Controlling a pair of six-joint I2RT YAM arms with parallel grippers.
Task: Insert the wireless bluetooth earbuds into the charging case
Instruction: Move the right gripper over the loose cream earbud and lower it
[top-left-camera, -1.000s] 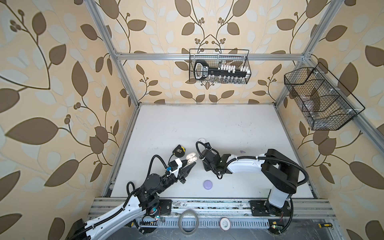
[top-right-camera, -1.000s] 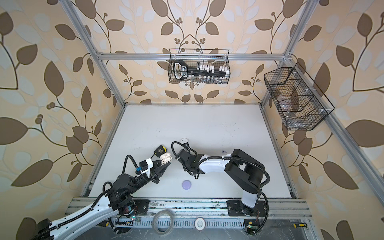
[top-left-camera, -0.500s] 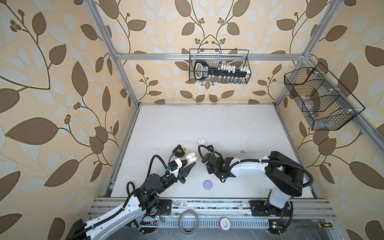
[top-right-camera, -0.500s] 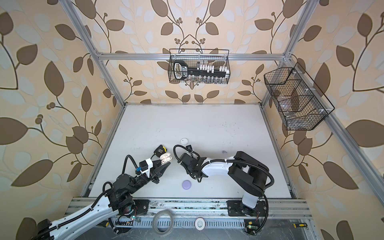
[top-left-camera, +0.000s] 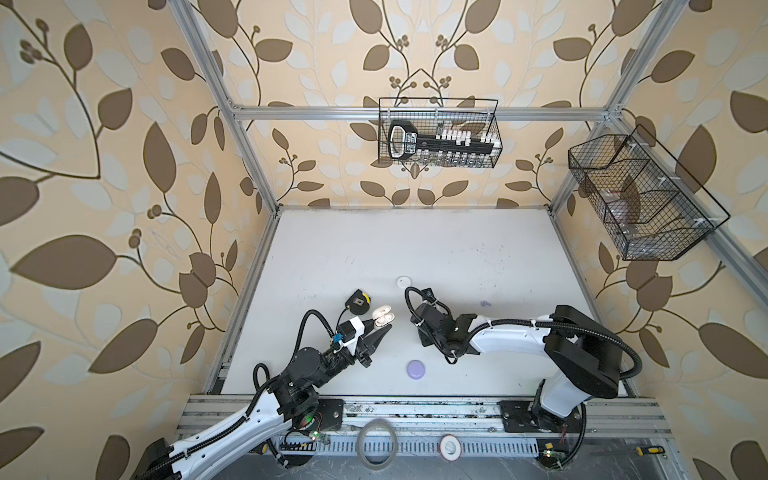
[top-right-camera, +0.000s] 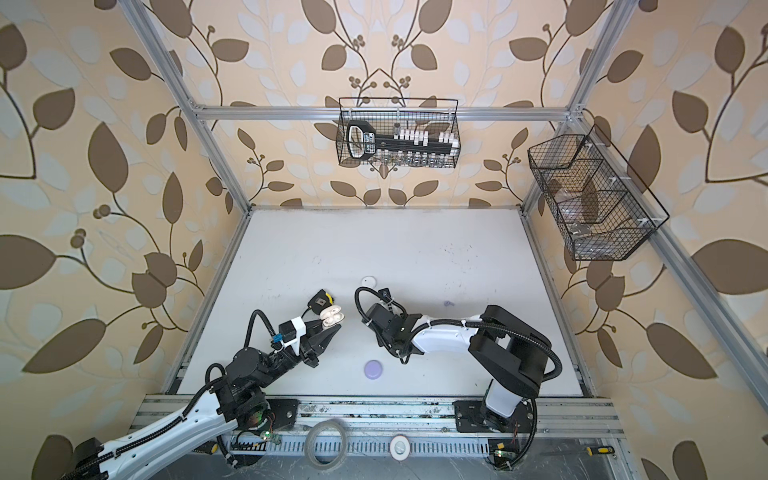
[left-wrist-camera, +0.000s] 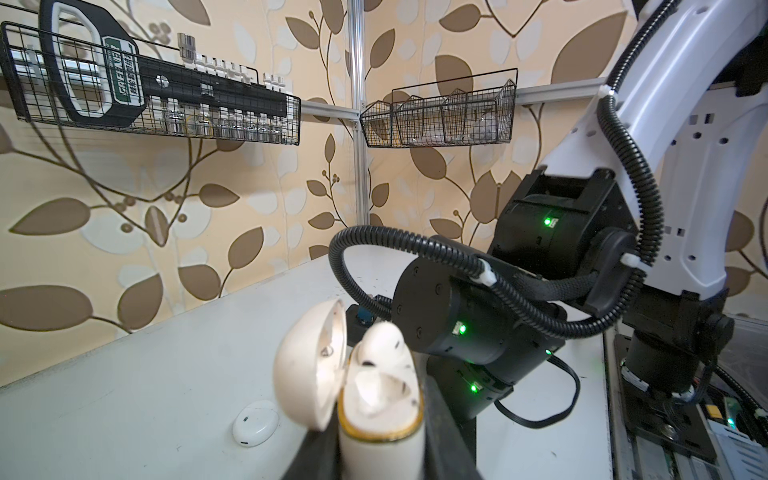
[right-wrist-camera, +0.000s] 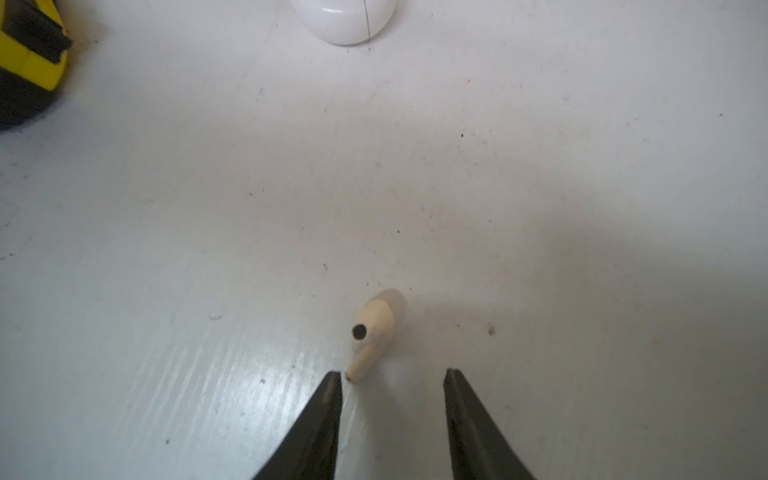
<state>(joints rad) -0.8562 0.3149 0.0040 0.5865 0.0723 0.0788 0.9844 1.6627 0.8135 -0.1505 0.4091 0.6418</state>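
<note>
Our right gripper (right-wrist-camera: 392, 382) hides its tips under the wrist in both top views; up close they stand apart, empty. Our left gripper (top-left-camera: 380, 325) clamps the open case (left-wrist-camera: 380, 415), base cut off. A loose earbud (right-wrist-camera: 372, 332) lies on the table (right-wrist-camera: 540, 166), stem beside a tip; a second earbud (left-wrist-camera: 384, 345) sits blurred in the case.

Open cream charging case (top-left-camera: 383, 317) held in left gripper (top-left-camera: 380, 324) at lower centre, lavender case (top-left-camera: 416, 369) set below it on white counter (top-left-camera: 457, 249)
</note>
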